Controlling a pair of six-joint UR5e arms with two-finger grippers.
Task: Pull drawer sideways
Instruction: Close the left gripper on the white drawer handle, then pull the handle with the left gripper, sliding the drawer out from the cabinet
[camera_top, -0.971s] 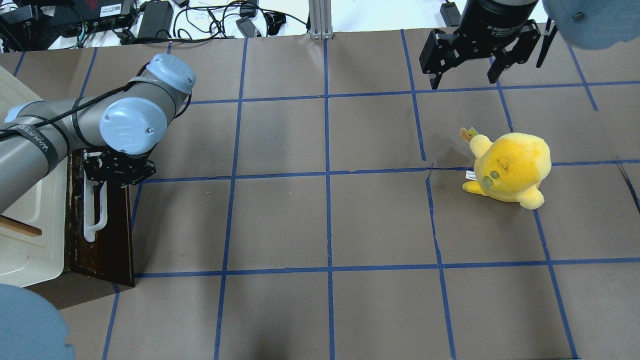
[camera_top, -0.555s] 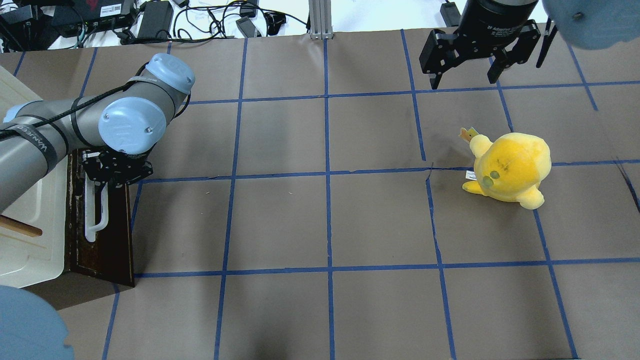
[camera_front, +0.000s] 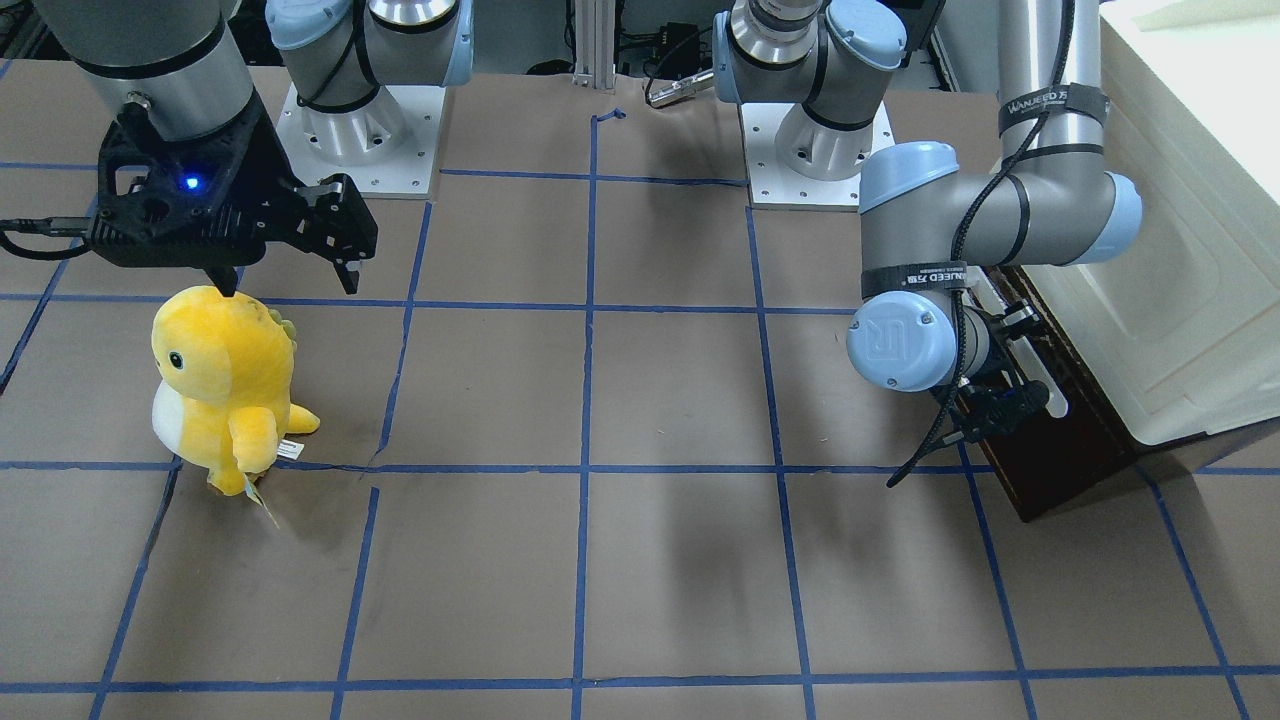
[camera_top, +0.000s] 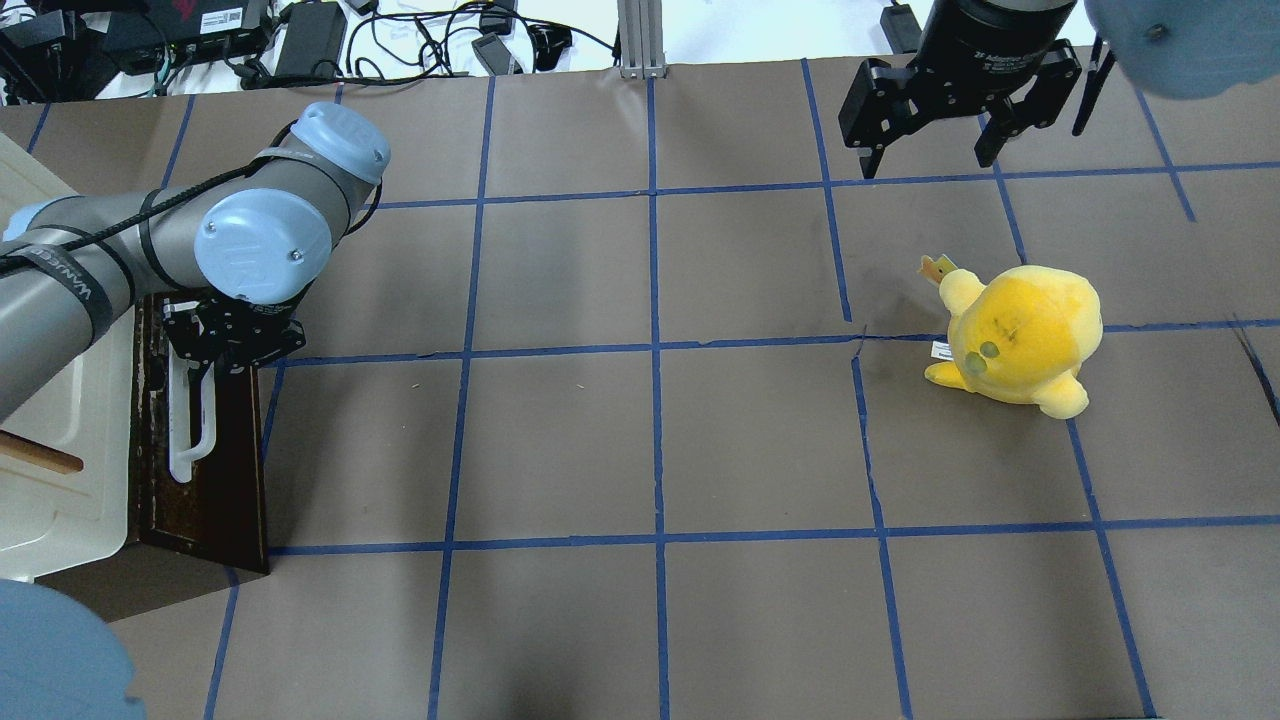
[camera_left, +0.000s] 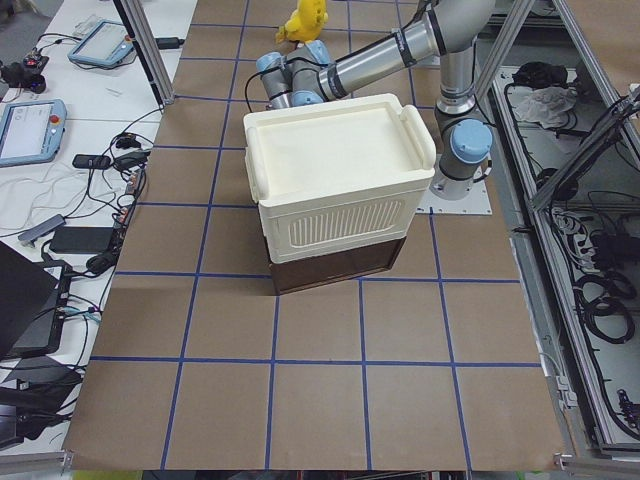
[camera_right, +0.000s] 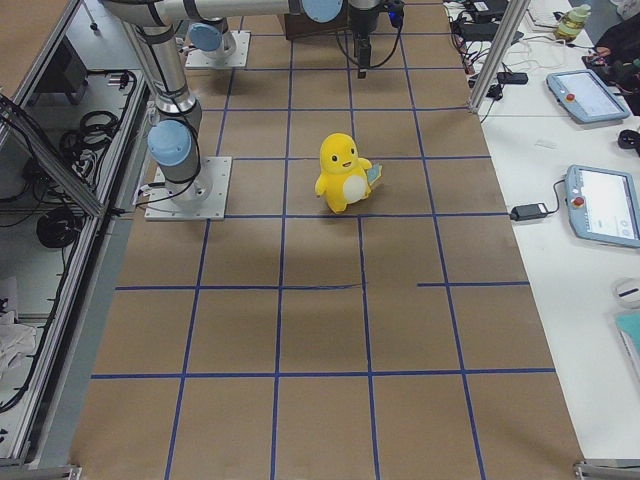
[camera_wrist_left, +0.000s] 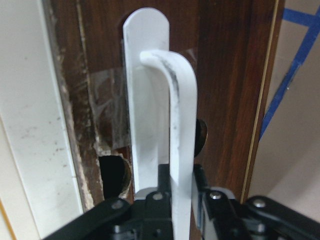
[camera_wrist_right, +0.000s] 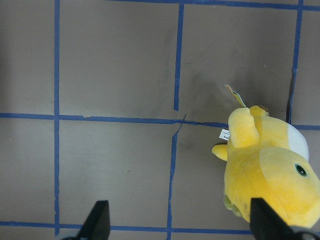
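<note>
The drawer (camera_top: 215, 480) has a dark brown wooden front and a long white bar handle (camera_top: 192, 425), and sits at the table's left side under the cream cabinet (camera_top: 60, 450). My left gripper (camera_top: 222, 340) is at the far end of the handle. In the left wrist view the black fingers (camera_wrist_left: 212, 200) close on both sides of the white bar (camera_wrist_left: 182, 125), against the brown front (camera_wrist_left: 230, 75). The front view shows the gripper (camera_front: 1000, 405) at the drawer (camera_front: 1060, 455). My right gripper (camera_top: 930, 155) is open and empty above the far right of the table.
A yellow plush toy (camera_top: 1020, 335) stands on the right half of the table, just under the right gripper in the front view (camera_front: 225, 385). The cream cabinet (camera_left: 340, 190) stands at the left end. Cables and power bricks (camera_top: 300, 40) lie beyond the far edge.
My left gripper has risen very slightly. The drawer front and the right arm look unmoved.
</note>
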